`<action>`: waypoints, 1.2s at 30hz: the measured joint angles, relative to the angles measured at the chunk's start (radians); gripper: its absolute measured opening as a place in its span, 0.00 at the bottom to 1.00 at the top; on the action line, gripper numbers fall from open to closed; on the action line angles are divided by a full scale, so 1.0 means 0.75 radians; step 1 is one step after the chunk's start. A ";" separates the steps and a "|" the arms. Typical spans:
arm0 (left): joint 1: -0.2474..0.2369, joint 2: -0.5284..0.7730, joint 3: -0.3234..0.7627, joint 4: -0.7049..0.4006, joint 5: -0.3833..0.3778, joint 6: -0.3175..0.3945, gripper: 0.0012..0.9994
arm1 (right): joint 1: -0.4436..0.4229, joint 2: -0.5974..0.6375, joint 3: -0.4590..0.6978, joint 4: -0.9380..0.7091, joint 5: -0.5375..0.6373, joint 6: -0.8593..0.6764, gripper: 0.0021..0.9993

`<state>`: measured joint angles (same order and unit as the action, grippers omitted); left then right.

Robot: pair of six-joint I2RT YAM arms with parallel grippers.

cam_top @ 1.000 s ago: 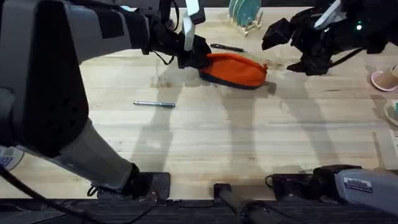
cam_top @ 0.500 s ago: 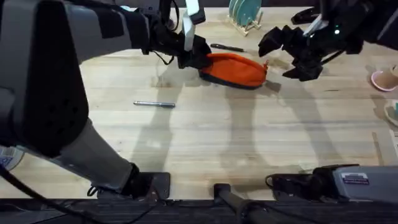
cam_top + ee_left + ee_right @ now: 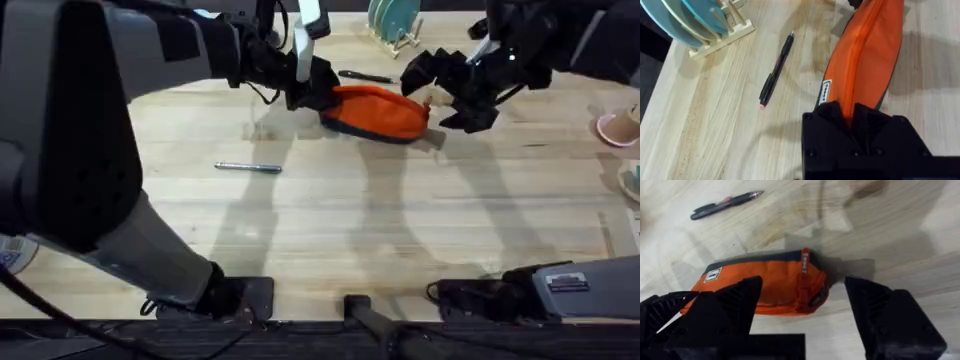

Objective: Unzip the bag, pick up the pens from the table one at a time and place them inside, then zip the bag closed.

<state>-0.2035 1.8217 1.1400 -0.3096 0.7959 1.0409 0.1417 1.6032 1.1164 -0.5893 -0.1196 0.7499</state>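
Note:
The orange bag point(image 3: 378, 112) with its dark base lies at the far middle of the table point(image 3: 330, 220). My left gripper point(image 3: 322, 92) is shut on the bag's left end point(image 3: 850, 107). My right gripper point(image 3: 447, 92) hangs open just above the bag's right end point(image 3: 805, 282), where the zipper pull sits, with its fingers point(image 3: 737, 305) spread to either side. A black pen point(image 3: 366, 76) lies just behind the bag, also seen as the black pen point(image 3: 776, 70) and the black pen point(image 3: 725, 205). The silvery pen point(image 3: 248, 167) rests alone at the left middle of the table.
A wooden rack of teal plates point(image 3: 392, 22) stands at the far edge behind the bag. A pink cup point(image 3: 618, 126) sits at the right edge. The arms' bases and cables line the near edge.
My right gripper has travelled left and down from the far right, arriving open over the bag's right end. The left gripper, bag and pens have stayed put.

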 joint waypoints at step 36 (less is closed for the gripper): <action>0.000 0.000 0.000 0.000 -0.004 0.000 0.04 | -0.001 0.001 0.001 -0.003 0.001 0.038 0.03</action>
<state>-0.2035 1.8215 1.1400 -0.3096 0.7928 1.0409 0.1410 1.6039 1.1168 -0.5915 -0.1186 0.7784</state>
